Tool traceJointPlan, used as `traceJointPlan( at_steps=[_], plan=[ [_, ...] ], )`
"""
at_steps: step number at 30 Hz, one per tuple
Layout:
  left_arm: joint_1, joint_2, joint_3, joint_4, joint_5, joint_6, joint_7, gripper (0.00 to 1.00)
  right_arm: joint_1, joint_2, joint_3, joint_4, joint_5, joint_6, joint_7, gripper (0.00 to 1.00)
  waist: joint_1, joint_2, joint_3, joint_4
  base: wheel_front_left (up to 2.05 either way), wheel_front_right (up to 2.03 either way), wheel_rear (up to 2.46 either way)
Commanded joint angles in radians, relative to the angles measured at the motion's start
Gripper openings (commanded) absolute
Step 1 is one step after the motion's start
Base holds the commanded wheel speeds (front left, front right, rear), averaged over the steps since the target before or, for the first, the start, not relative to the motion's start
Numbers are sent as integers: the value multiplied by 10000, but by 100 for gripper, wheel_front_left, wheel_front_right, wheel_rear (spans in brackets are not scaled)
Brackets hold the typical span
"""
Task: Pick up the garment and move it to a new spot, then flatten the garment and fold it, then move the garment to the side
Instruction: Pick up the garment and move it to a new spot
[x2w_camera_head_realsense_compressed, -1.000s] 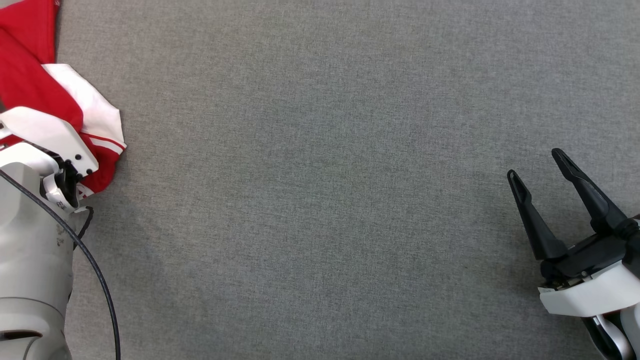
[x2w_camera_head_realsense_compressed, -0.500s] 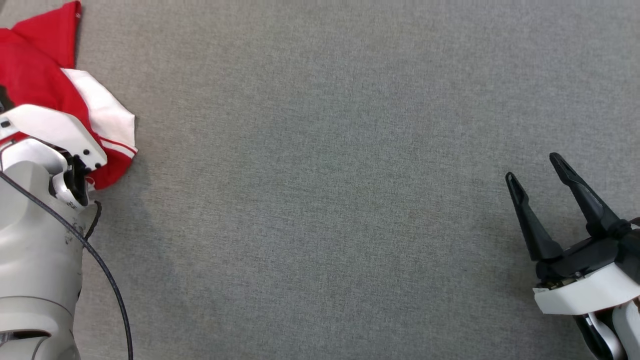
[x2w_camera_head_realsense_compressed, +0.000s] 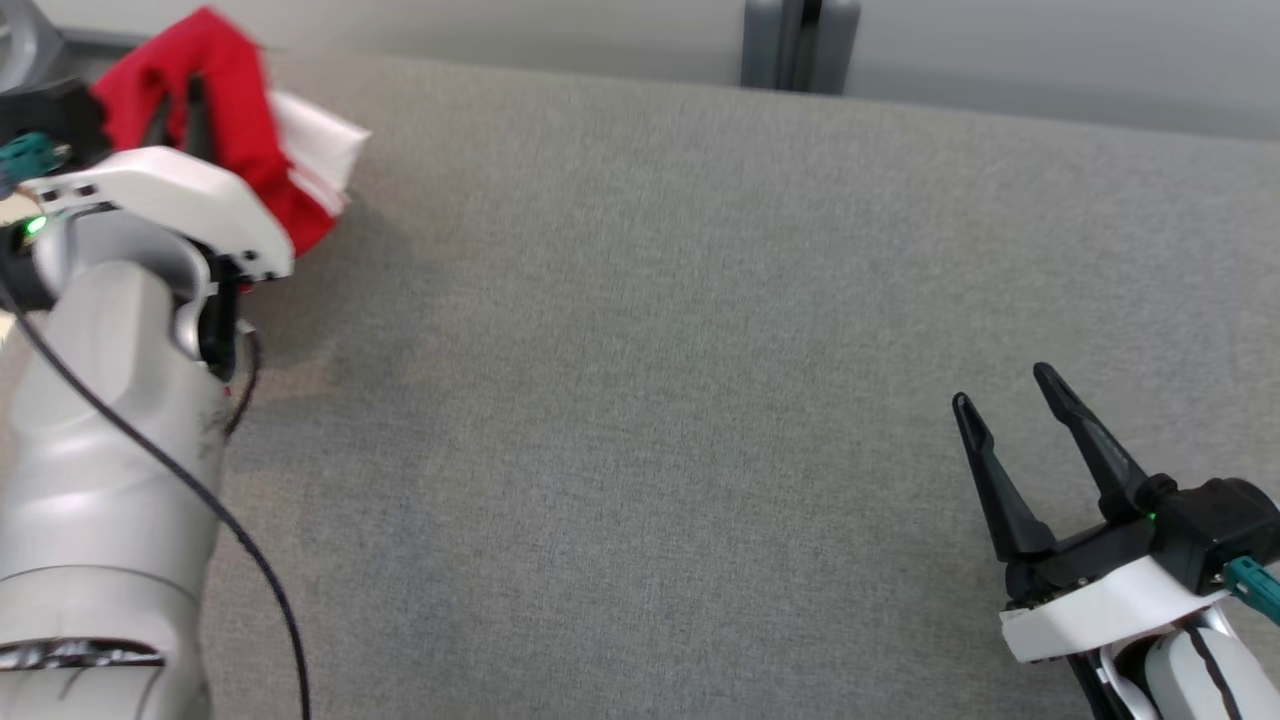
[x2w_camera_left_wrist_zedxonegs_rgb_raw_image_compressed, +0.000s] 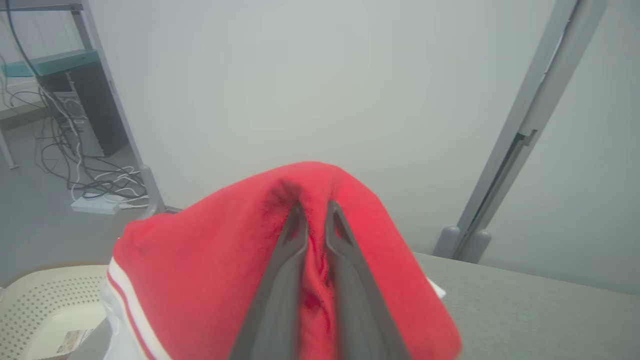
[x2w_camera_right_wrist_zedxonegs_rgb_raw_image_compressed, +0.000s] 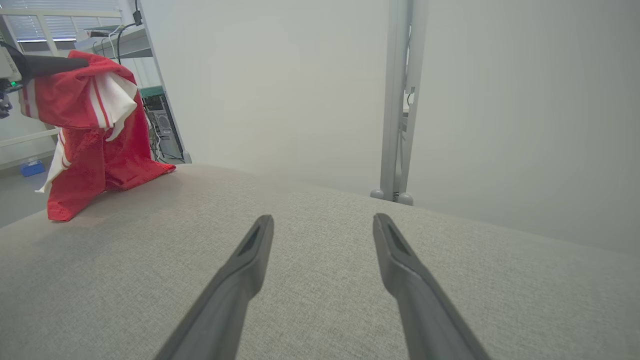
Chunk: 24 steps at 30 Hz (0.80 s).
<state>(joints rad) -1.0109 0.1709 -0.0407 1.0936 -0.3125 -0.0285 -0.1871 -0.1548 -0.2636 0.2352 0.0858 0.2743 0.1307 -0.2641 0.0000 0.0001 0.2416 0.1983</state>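
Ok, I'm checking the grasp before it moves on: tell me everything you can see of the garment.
The garment is red terry-looking cloth with white panels and thin stripes. It is bunched, hanging from the shut left tool, which pinches a fold near its top. Its lower end touches the grey table near its left edge.

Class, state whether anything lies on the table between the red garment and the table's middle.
Nothing visible does. The garment hangs from the shut left claw over the table's far-left corner.
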Motion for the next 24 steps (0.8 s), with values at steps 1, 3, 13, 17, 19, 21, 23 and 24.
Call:
traceJointPlan(
  at_steps=[1,3,13,17,19,21,23,24],
  plan=[
    [-194,-198,-198,-102,63,-302,-68,0,111,177,-94,148,-91,1,-14,100,0,-1,-623,-154,0,0,0],
    [-233,-462,-425,-102,66,-547,56,0,173,435,-204,269,-136,2,-14,100,0,-1,-916,-268,0,0,0],
    [-171,-1162,-2189,-665,-369,-1015,868,0,186,1459,-563,698,-225,2,-16,100,0,-1,-1582,-1294,0,0,0],
    [401,-1204,-4183,-2553,-2480,-1033,1726,0,147,1701,-881,803,-141,2,-14,100,0,-1,-1641,-1778,0,0,0],
    [576,-1142,-4817,-3361,-3343,-1014,2062,0,125,1833,-1044,818,-115,2,-16,100,0,-1,-1663,-1959,0,0,0],
    [734,-1170,-5346,-4141,-4158,-987,2339,0,106,1904,-1176,843,-121,2,-16,100,0,-1,-1698,-2122,0,0,0],
    [843,-1186,-5812,-4929,-4932,-753,2551,0,118,1947,-1271,847,-164,2,-14,100,0,-1,-1741,-2244,0,0,0],
    [874,-1185,-6022,-5305,-5328,-589,2655,0,129,1983,-1307,852,-174,2,-14,100,0,-1,-1764,-2296,0,0,0]
  ],
)
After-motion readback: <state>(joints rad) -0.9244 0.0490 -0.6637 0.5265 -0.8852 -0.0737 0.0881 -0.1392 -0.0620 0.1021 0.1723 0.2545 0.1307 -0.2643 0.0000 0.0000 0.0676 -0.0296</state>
